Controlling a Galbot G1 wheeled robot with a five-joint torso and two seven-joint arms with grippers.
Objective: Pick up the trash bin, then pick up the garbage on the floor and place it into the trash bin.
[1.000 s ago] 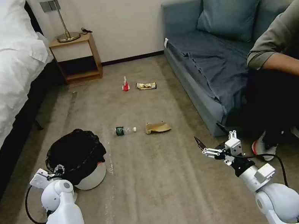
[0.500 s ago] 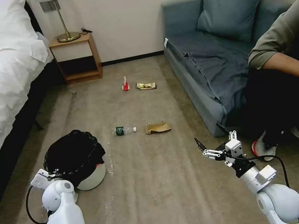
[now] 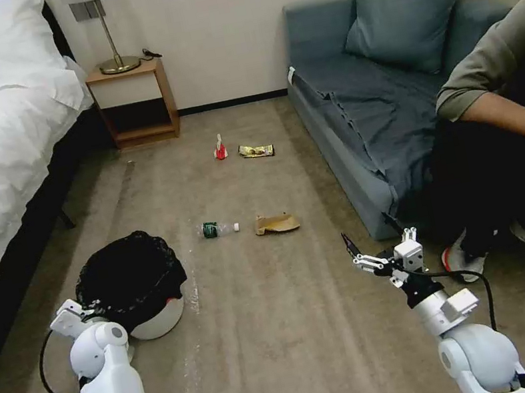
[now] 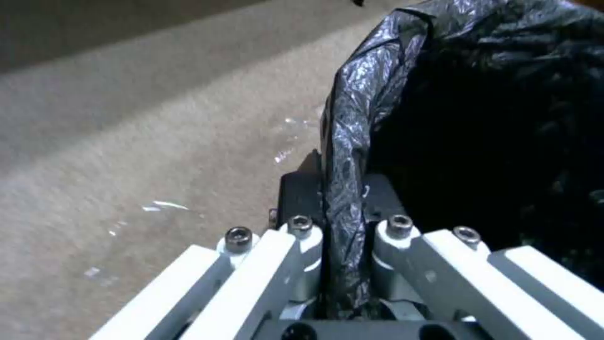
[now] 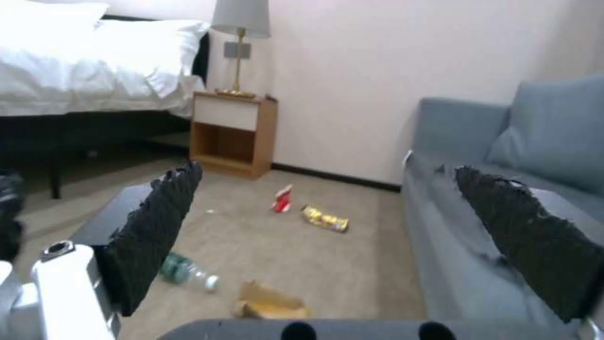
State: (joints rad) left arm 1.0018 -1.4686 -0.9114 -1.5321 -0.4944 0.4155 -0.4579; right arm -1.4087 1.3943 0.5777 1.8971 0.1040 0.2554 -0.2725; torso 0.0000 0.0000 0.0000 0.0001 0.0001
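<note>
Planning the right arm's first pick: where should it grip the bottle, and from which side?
Probably the bottle mid-body at the green label, coming from above. It lies flat on the carpet, cap toward the paper bag, so fingers should close across its width. The right gripper is open; the left gripper holds the bin rim.

The black liner (image 3: 128, 274) hides the trash bin (image 3: 158, 318) rim and interior.

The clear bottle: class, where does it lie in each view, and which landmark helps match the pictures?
Head view: clear bottle mid-floor, between trash bin and brown paper bag.
Left wrist view: not in it.
Right wrist view: beside the near pad.
Shared landmark: nightstand.
</note>
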